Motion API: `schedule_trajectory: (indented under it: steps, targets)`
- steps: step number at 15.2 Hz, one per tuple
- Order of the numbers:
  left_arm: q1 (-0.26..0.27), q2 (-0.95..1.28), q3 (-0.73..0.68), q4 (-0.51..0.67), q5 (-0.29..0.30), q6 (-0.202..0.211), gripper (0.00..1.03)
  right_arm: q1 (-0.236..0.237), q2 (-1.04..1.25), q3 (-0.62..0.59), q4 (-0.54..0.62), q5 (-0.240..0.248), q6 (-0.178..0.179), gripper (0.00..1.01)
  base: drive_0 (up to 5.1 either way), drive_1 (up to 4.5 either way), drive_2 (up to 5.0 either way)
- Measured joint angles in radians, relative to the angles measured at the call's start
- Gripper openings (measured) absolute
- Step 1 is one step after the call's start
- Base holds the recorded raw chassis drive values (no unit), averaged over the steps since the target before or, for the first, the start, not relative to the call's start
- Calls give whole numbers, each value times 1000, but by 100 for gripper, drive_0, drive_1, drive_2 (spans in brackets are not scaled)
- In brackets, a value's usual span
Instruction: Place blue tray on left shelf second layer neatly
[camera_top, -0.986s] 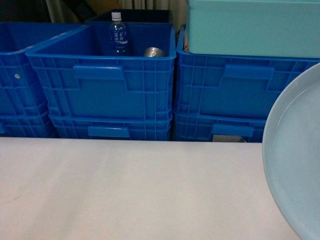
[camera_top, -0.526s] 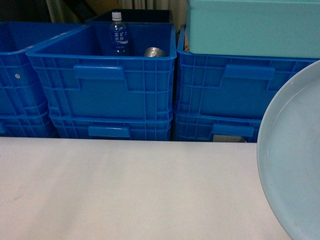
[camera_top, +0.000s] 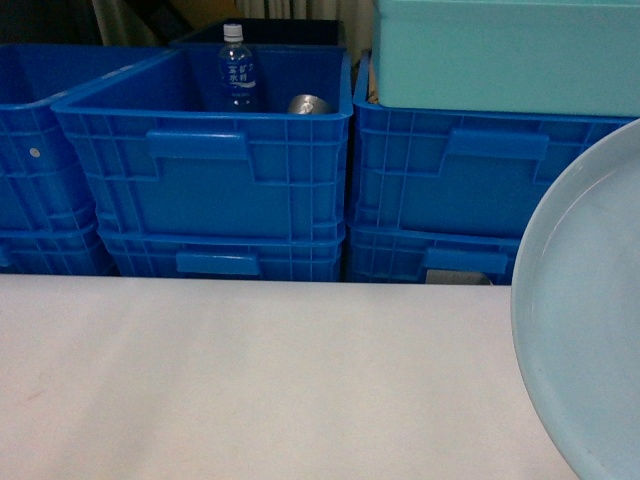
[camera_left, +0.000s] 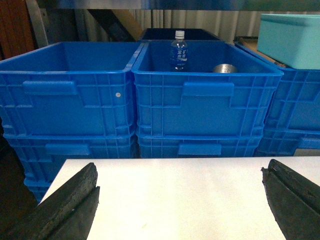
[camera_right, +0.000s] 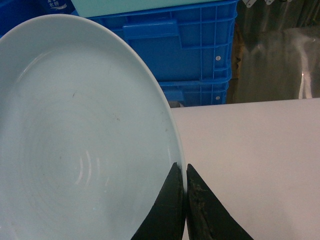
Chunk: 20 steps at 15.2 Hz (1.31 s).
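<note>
Glossy pale plastic, the blue tray (camera_right: 75, 135) looks light, stiff and slippery, held edge-on above the worktop (camera_top: 250, 380) with its rim pinched between the closed right end effector (camera_right: 185, 192); left end effector (camera_left: 180, 200) gapes empty

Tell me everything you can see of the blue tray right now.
The blue tray is a pale light-blue round dish, shallow and glossy, with a raised rim and faint concentric rings and small dark specks on its inner face. It looks like plastic. The right tool is shut on its rim, holding it tilted up above the white table, at the right edge of the head view, in front of the blue crates.
</note>
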Motion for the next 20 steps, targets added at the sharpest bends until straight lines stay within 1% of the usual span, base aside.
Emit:
schedule_trajectory:
  steps: [3, 13, 20]
  targets:
    - [0, 0, 0, 0, 0, 0, 98, 0, 1, 0, -1, -2, 0, 2, -161, -161, -161]
    - [-1, 0, 0, 0, -2, 0, 98, 0, 1, 0, 0, -2, 0, 2, 322, -509, -293]
    - [-1, 0, 0, -1, -2, 0, 98, 0, 1, 0, 0, -3, 0, 2, 337, -394, -394]
